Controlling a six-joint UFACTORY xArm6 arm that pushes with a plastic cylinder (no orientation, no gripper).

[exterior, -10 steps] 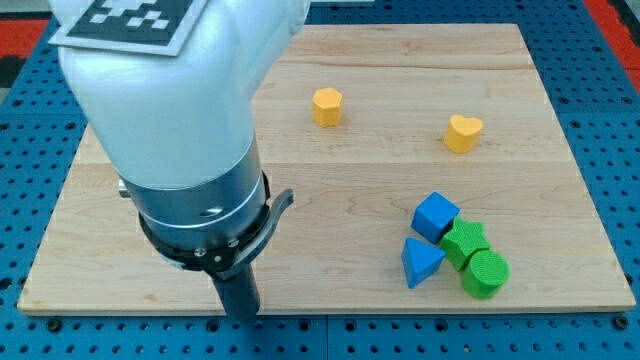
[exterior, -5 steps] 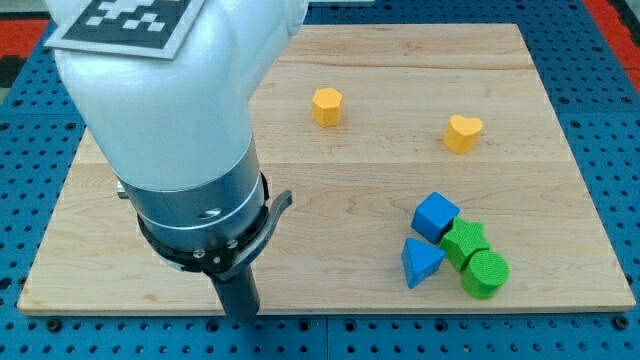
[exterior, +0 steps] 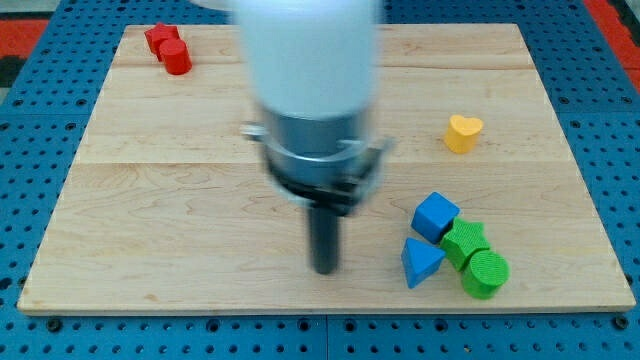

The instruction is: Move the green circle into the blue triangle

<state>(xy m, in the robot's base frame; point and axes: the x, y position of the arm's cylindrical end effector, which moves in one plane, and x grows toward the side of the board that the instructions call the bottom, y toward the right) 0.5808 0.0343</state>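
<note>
The green circle (exterior: 485, 273) lies near the board's bottom right. It touches the green star (exterior: 464, 242) above it. The blue triangle (exterior: 421, 262) sits just left of the green circle, with a small gap between them. My tip (exterior: 324, 268) rests on the board left of the blue triangle, about a hundred pixels from it. The arm looks blurred.
A blue cube (exterior: 435, 216) sits above the blue triangle, touching the green star. A yellow heart (exterior: 462, 133) lies at the right. Two red blocks (exterior: 169, 48) sit at the top left. The arm hides the board's top middle.
My arm has swung right from the board's bottom left to the middle. The red blocks have come into view and the yellow hexagon is now hidden. No block has moved.
</note>
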